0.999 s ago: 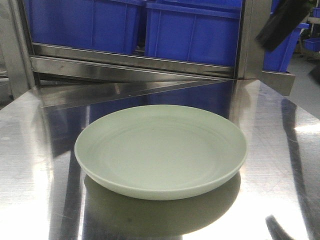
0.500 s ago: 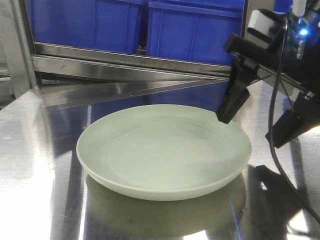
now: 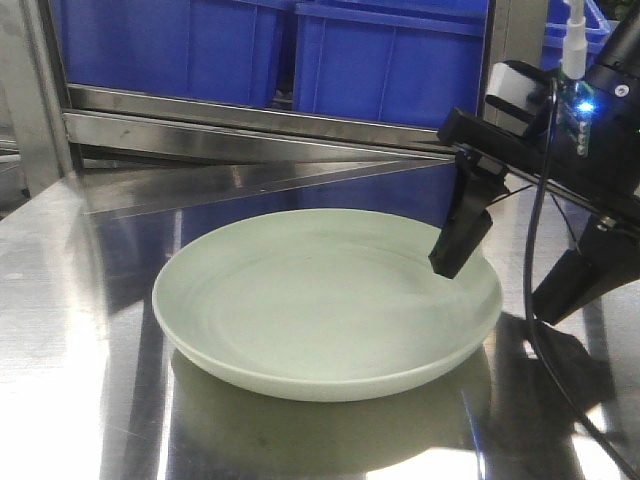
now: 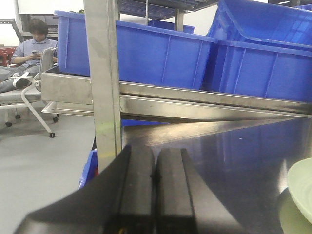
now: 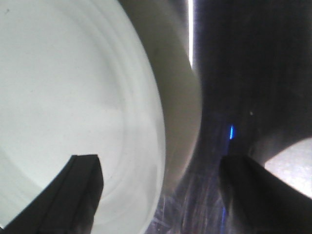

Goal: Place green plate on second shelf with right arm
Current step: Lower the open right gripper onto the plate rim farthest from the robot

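The green plate (image 3: 325, 300) lies flat on the steel surface (image 3: 80, 300), pale mint and glossy. My right gripper (image 3: 497, 290) is open and straddles the plate's right rim. One finger (image 3: 458, 245) hangs over the plate's inside, the other (image 3: 568, 288) outside it. From the right wrist the plate (image 5: 63, 97) fills the left side, and its rim runs between the fingertips of the right gripper (image 5: 161, 163). Nothing is gripped. My left gripper (image 4: 154, 165) is shut and empty, left of the plate's edge (image 4: 302, 190). A steel shelf (image 3: 260, 125) rises behind; which level is second I cannot tell.
Blue bins (image 3: 380, 60) fill the shelf behind the plate. A steel upright post (image 4: 102, 73) stands just ahead of the left gripper, with more blue bins (image 4: 161, 58) beyond it. A person (image 4: 34, 44) sits far off to the left. A cable (image 3: 540, 250) hangs from the right arm.
The right arm came in from the upper right and lowered its open gripper over the plate's right rim; in the last half second it sank a little further.
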Tool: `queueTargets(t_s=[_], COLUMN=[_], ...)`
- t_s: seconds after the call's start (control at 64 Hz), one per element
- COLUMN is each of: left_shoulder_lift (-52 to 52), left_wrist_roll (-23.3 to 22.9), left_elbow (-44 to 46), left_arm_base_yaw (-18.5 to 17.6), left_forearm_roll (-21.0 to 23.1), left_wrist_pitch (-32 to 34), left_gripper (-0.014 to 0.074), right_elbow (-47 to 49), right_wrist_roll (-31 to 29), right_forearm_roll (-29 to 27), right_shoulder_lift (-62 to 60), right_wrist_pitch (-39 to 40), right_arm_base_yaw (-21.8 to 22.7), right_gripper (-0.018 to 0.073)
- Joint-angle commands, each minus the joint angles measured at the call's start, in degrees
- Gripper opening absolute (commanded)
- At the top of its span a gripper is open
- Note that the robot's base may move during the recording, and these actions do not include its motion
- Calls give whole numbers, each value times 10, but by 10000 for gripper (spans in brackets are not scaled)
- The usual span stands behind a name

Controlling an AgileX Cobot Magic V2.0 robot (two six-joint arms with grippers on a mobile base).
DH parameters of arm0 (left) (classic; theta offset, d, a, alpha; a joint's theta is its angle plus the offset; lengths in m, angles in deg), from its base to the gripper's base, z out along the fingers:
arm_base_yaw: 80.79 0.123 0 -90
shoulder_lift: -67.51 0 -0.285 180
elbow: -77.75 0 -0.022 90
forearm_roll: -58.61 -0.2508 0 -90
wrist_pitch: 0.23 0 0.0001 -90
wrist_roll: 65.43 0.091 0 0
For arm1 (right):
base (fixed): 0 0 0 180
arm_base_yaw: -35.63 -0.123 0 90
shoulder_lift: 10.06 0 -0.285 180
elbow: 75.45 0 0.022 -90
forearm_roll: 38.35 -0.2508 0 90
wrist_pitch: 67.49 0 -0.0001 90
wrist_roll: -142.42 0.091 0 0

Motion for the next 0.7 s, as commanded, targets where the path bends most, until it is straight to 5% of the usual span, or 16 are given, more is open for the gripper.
queueTargets(t_s=[0.0, 0.406, 0.656, 0.687], left_shoulder_lift=[-10, -10, -10, -10], left_wrist_roll=[-1, -1, -1, -1], left_elbow=[-23, -23, -23, -23], left_arm_base_yaw=[0, 0, 0, 0], left_forearm_roll=[3, 3, 3, 3], left_wrist_pitch=[48, 48, 48, 48], left_gripper=[130, 130, 130, 130], right_elbow=[17, 25, 48, 53], right_wrist_roll=[-8, -8, -8, -8], right_forearm_roll=[-19, -34, -33, -33], right_shoulder_lift=[-12, 13, 18, 18], right_wrist_pitch=[1, 5, -13, -17], right_arm_base_yaw=[2, -13, -13, -13], right_gripper=[568, 425, 42, 46])
